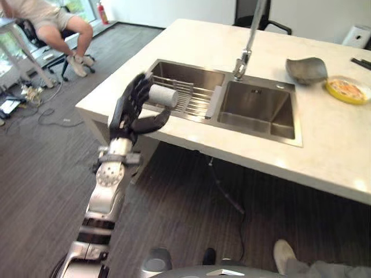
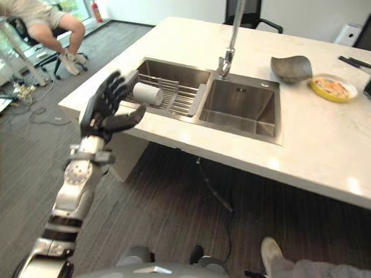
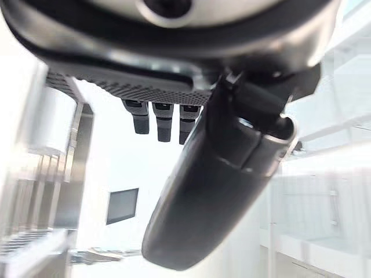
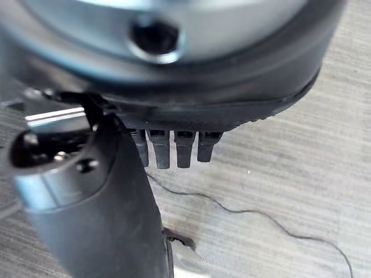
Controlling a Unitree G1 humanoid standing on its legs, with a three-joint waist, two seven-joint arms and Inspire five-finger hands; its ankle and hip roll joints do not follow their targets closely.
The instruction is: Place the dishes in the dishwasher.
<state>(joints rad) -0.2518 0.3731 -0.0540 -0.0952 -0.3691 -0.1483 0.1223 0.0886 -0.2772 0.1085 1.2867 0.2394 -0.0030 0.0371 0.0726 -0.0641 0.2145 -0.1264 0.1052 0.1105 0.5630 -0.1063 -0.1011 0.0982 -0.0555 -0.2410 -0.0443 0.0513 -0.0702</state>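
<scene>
Left eye view, left hand: dark left hand (image 1: 132, 110) raised at the near-left corner of the pale stone desk (image 1: 324, 145), fingers (image 1: 139, 87) spread and fairly straight, thumb out beneath them, nothing clasped.
Cup: small grey cylindrical cup (image 1: 163, 96) lying on its side on the metal wire rack (image 1: 188, 95), just past the fingertips; whether they touch cannot be told.
Sink: stainless double sink (image 1: 255, 110) set into the desk; rack spans the left basin, right basin deeper, tall metal faucet (image 1: 248, 43) behind the divider.
Dishes on desk: grey curved bowl (image 1: 306, 69) and round yellow plate with food (image 1: 348, 90), side by side right of the sink, well apart from the hand.
Right wrist view, right hand: dark right hand (image 4: 174, 147) over grey wood-grain floor (image 4: 301, 174), fingers straight, holding nothing.
Background: seated person (image 1: 58, 23) on an office chair, far left.
</scene>
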